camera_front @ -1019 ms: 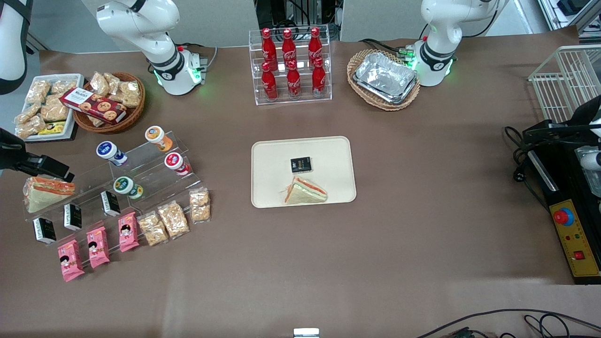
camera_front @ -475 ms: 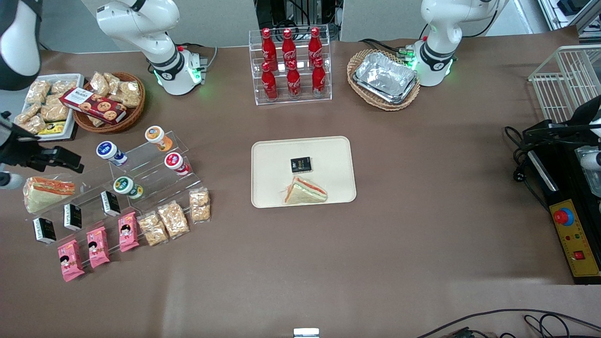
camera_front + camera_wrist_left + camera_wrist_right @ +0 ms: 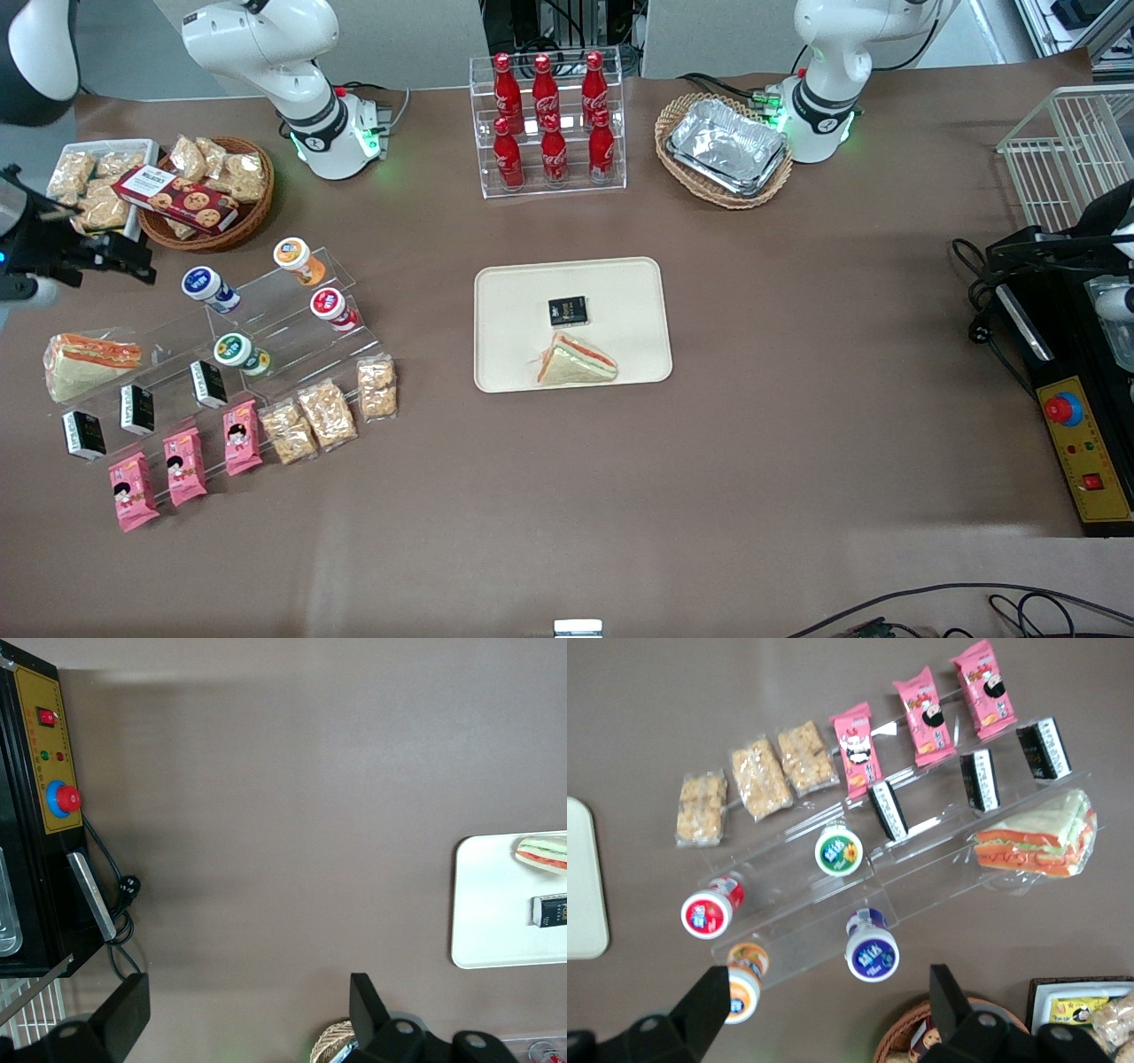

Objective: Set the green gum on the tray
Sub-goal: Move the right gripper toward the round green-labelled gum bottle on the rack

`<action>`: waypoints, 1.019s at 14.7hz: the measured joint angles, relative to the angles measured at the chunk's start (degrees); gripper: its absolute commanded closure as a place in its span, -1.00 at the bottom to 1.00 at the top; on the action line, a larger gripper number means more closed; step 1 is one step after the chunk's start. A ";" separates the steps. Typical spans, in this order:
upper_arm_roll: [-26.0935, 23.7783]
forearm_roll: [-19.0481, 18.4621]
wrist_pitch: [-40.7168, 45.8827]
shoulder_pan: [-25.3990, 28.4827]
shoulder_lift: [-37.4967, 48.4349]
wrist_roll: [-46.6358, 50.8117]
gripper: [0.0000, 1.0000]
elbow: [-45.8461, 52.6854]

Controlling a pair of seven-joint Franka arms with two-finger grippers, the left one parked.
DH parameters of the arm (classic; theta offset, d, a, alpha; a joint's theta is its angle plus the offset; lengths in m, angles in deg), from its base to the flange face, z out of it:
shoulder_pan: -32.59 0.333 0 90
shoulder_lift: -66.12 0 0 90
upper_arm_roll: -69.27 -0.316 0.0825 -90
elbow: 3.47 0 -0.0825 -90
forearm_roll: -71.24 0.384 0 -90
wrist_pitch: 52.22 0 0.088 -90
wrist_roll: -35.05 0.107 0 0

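Note:
The green gum (image 3: 235, 351) is a small bottle with a white cap bearing a green circle. It lies on a clear stepped rack toward the working arm's end of the table, and it also shows in the right wrist view (image 3: 839, 853). The cream tray (image 3: 509, 292) lies mid-table and holds a sandwich (image 3: 576, 361) and a small black pack (image 3: 568, 310). The tray's edge shows in the right wrist view (image 3: 580, 877). My right gripper (image 3: 124, 254) hovers open and empty above the table, farther from the front camera than the rack; in its own view (image 3: 830, 1010) the blue-capped bottle lies between its fingers.
Blue-capped (image 3: 202, 283), orange-capped (image 3: 292, 254) and red-capped (image 3: 330, 305) bottles share the rack with a sandwich (image 3: 89, 359), black packs and snack packs. A wicker basket of cookies (image 3: 208, 190) stands close to the gripper. A cola rack (image 3: 549, 124) and a foil-tray basket (image 3: 726, 146) stand farther back.
My right gripper has moved away from the front camera, from above the rack's sandwich to a spot beside the wicker basket. Nothing on the table has moved.

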State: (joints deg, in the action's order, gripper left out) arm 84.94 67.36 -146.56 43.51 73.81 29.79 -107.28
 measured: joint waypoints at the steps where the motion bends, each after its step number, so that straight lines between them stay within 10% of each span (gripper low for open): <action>1: 0.58 -0.01 -1.35 -0.21 2.63 -1.32 -1.00 -3.33; 15: 1.93 -0.04 -7.50 0.34 8.56 -6.46 -1.00 -12.00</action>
State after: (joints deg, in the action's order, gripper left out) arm 86.87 67.31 -154.06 43.85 82.36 23.33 -119.28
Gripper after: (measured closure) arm 0.000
